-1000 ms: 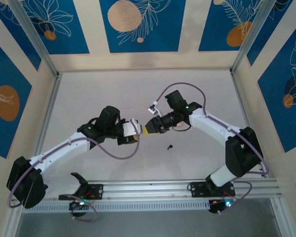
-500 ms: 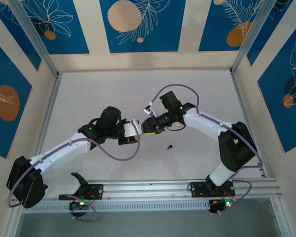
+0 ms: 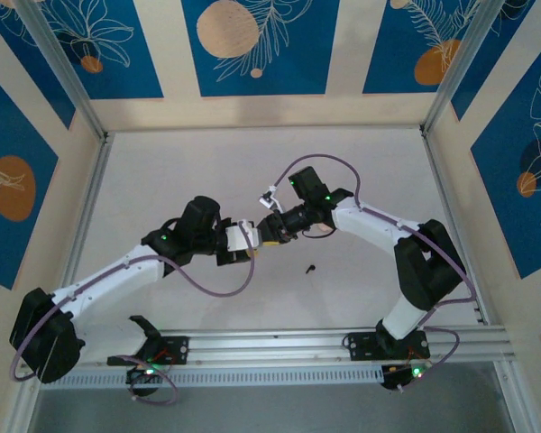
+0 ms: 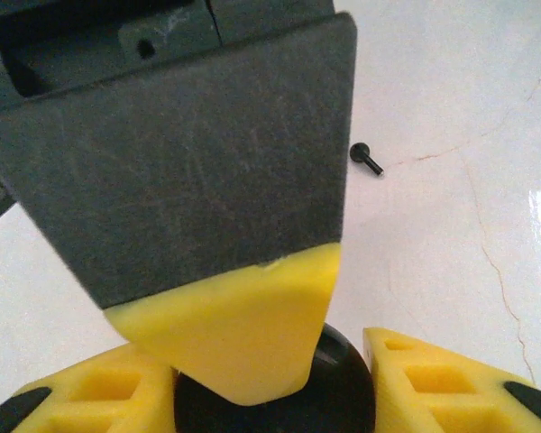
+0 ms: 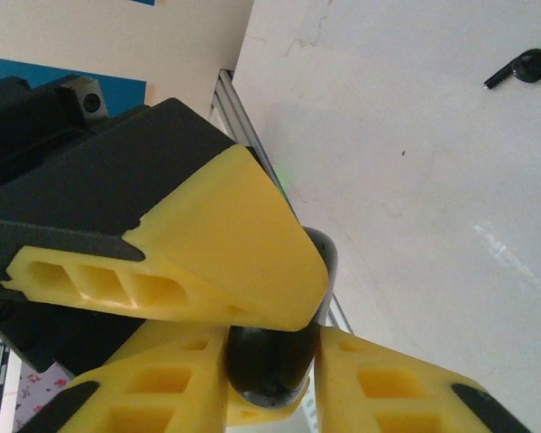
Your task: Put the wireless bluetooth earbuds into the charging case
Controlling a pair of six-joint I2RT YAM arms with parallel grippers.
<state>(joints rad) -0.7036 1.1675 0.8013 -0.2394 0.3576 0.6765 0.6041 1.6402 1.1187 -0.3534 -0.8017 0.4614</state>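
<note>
Black earbud [image 3: 310,268] lies loose on the counter [image 3: 207,171], not yet inserted, while the left claw [image 3: 249,244] and right claw [image 3: 270,231] both pinch one dark rounded object [image 4: 343,388].

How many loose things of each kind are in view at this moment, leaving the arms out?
Black earbud, lying on the table: 1
Black rounded object, probably the charging case, held off the table: 1
Total: 2
</note>
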